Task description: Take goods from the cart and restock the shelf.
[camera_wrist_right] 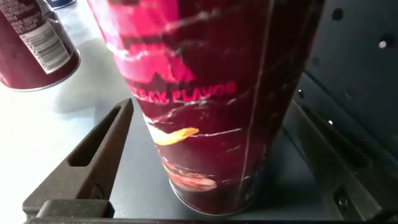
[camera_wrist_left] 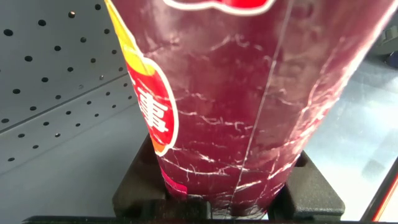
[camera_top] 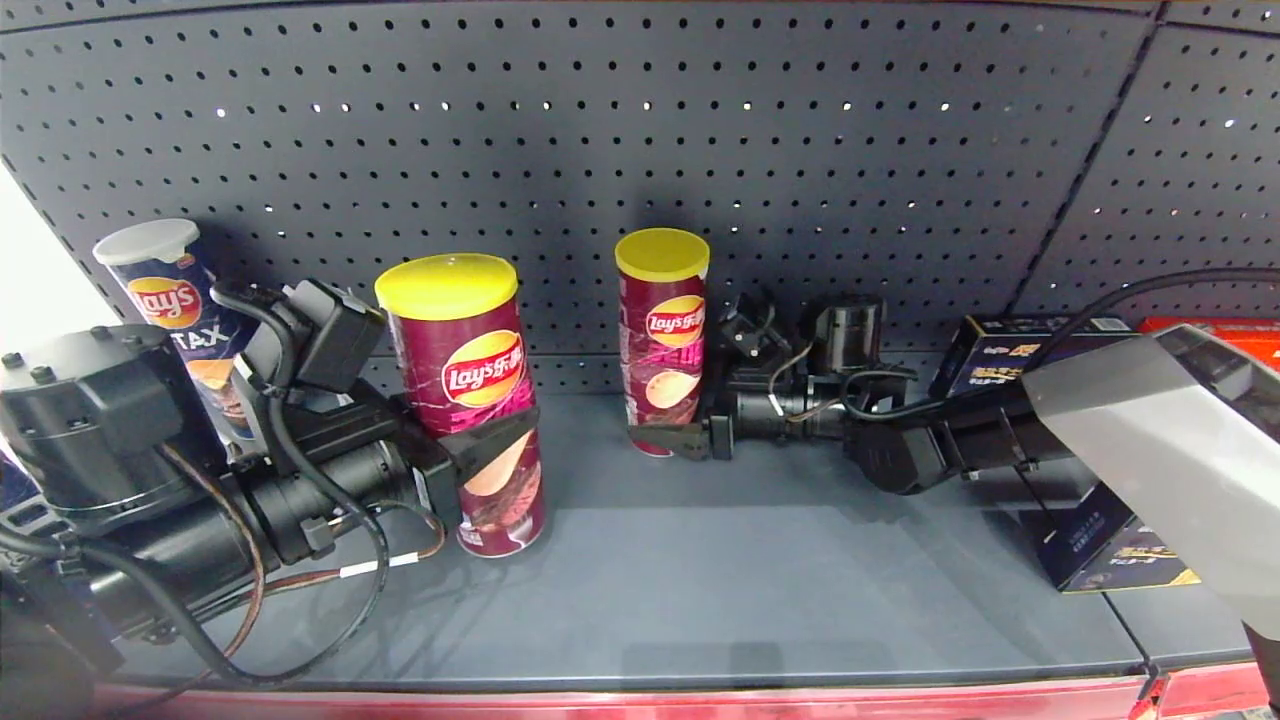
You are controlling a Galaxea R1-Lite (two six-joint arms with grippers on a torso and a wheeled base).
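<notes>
On the grey shelf [camera_top: 760, 580], before a pegboard [camera_top: 800, 150], stand three cans: two purple and one blue can [camera_top: 175, 310]. The left gripper [camera_top: 482, 430] clamps its fingers on the nearer purple can [camera_top: 465, 370]. The right gripper [camera_top: 662, 428] holds its fingers around the farther purple can [camera_top: 662, 340], apparently apart from it.

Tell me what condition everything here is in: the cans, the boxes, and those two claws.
Front purple can: upright, yellow lid on, clamped by the left gripper.
Back purple can: upright on the shelf, lid on, loose between the right gripper's jaws.
Blue can: upright, pale lid on, ungripped.
Left gripper: shut on the front purple can.
Right gripper: open.
Dark boxes: lying flat, look closed.
</notes>
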